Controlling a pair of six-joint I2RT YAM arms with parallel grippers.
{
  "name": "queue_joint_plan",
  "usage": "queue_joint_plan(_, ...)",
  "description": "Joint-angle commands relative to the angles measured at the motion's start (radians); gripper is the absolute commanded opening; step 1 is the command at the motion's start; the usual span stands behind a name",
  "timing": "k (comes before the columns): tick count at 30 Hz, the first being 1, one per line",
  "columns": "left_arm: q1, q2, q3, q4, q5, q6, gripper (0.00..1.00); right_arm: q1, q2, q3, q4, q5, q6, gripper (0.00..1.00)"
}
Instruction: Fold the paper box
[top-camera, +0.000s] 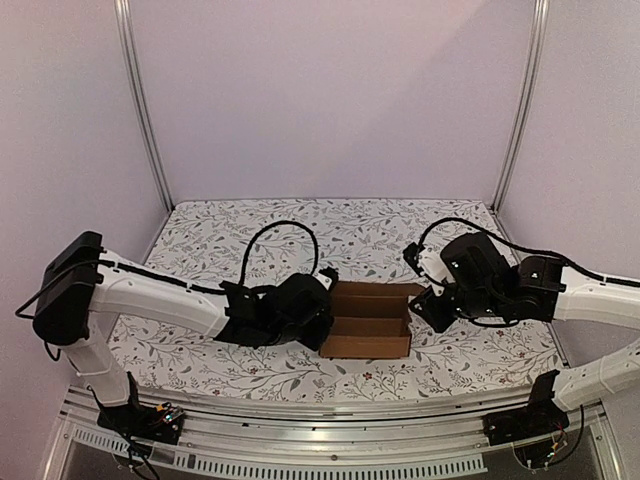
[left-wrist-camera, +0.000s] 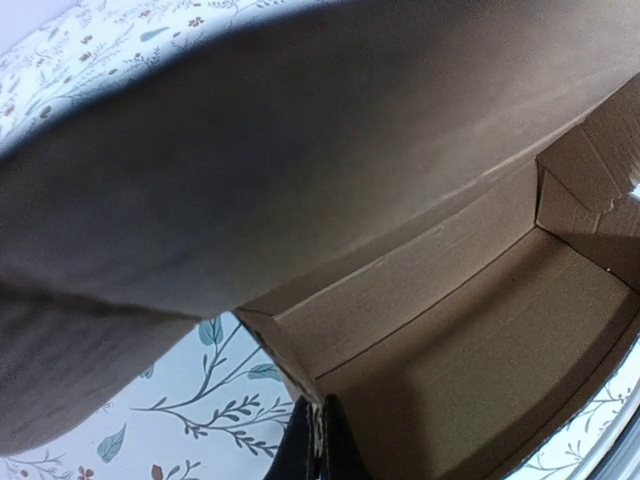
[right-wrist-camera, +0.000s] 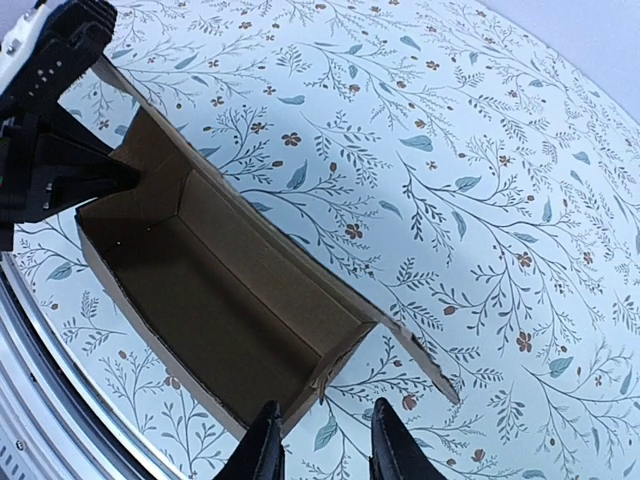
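Centrally on the floral table sits the paper box (open-topped, brown). At its nine o'clock end, the left gripper pinches the box wall. At three o'clock, the right gripper hovers slightly spread, straddling the end wall.

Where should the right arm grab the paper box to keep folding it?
Probably the upright end wall of the paper box nearest the right gripper, fingers straddling the thin edge from above. The left gripper already pinches the opposite end wall.
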Motion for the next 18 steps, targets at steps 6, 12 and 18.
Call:
queue_joint_plan(6,-0.08,0.094,0.002,-0.073,-0.094,0.004,0.0,0.009,-0.079,0.178,-0.121,0.056,-0.013,0.3)
queue_joint_plan(12,-0.103,0.135,-0.003,-0.018,-0.119,-0.016,0.0,0.01,0.016,0.293,-0.144,0.051,0.001,0.3)
queue_joint_plan(18,-0.125,0.166,-0.025,0.084,-0.171,-0.025,0.0,0.007,0.062,0.27,-0.057,0.085,0.012,0.27)
